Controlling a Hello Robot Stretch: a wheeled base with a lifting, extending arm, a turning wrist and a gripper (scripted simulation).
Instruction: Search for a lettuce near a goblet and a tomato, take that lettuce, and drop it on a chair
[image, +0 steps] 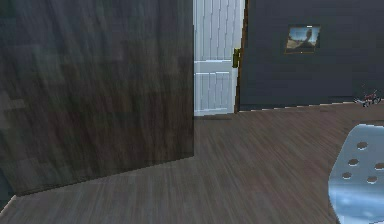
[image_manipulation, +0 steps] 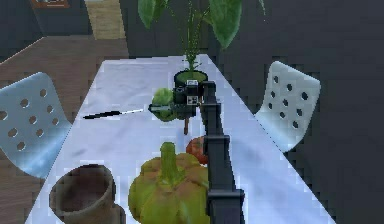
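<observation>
Out at the end of my arm (image_manipulation: 216, 150), the gripper (image_manipulation: 176, 104) has what looks like the lettuce (image_manipulation: 160, 100), a green blob, just at its nine o'clock on the table (image_manipulation: 120, 85); whether I hold it, I cannot tell.

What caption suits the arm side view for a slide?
The arm extends across a white table, its gripper near a green lump, with a pumpkin, a brown bowl and two white chairs.

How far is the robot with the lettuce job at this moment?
Done, it seems: the search, since the gripper is at a green leafy lump on the white table, with a red round thing near. In hand: the grasp; I cannot tell whether it holds anything. Left: the drop on a white perforated chair.
</observation>
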